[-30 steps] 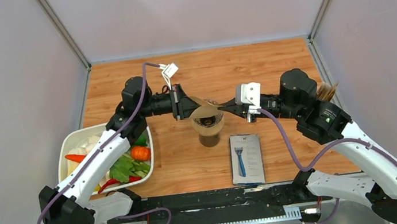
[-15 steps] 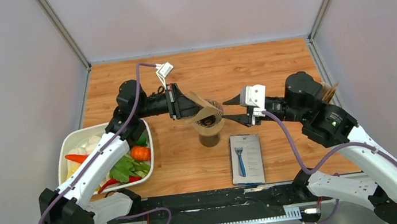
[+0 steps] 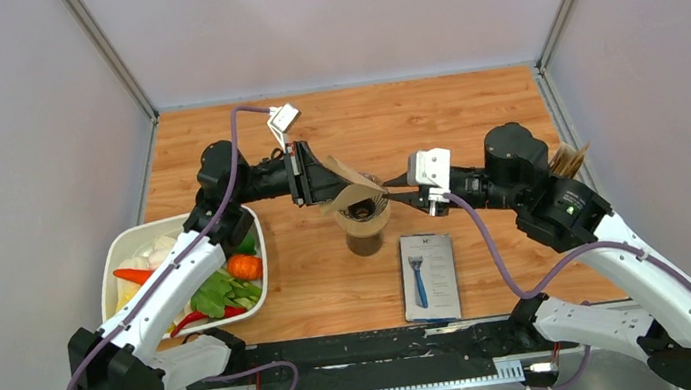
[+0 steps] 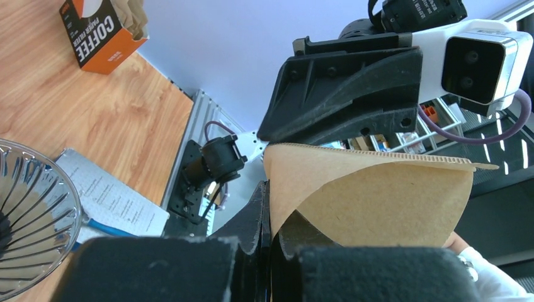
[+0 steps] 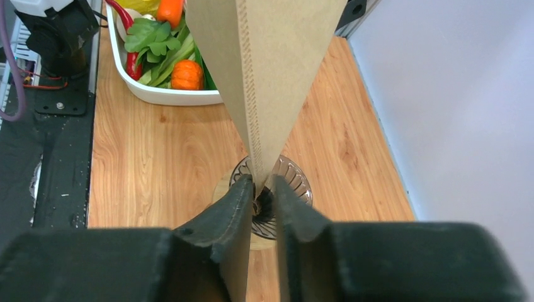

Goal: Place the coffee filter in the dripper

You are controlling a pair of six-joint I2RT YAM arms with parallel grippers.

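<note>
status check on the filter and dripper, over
Left hand shut on light-tan paper cone filter. Right hand open, astride its seam. Filter held over translucent ribbed cone dripper, not seated. Nothing blocking.

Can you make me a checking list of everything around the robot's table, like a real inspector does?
Surface: wooden table, no spills seen.
Job's things: coffee filter held in the air over the dripper, not seated in it yet.
Clutter: white tray of vegetables, razor pack, orange filter box.
Grippers: left gripper shut on the coffee filter; right gripper has its fingers either side of the filter's seam, with a small gap showing.
Cables: a purple cable on the left arm, another on the right, both looping free.
Surroundings: pale walls, metal corner posts.
</note>
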